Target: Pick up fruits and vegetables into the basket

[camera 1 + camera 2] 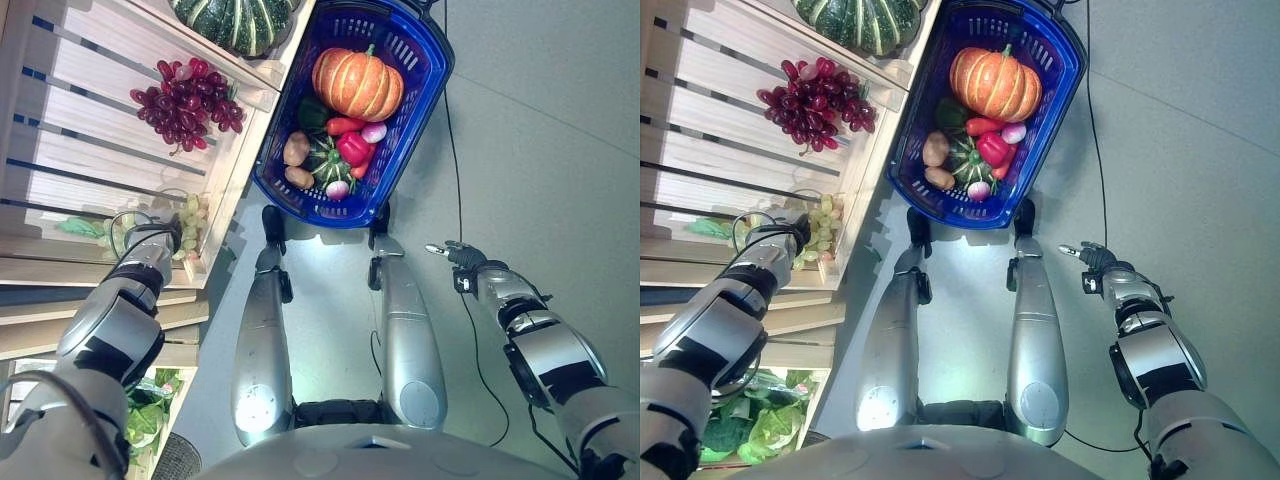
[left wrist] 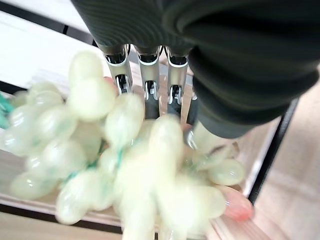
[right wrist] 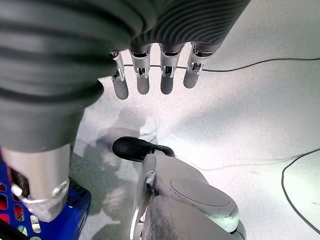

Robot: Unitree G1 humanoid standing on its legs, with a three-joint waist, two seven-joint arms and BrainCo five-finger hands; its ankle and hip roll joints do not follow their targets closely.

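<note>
While the left robot hand (image 1: 163, 240) reached into the green grapes (image 2: 125, 165), its grip unclear, the next move, I judged, required carrying them to the blue basket (image 1: 425, 75).

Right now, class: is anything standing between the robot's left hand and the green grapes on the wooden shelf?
Nothing visible does. The left hand is already at the green grapes on the wooden shelf, its fingers reaching in among them. Whether they have closed on the bunch cannot be told.
</note>
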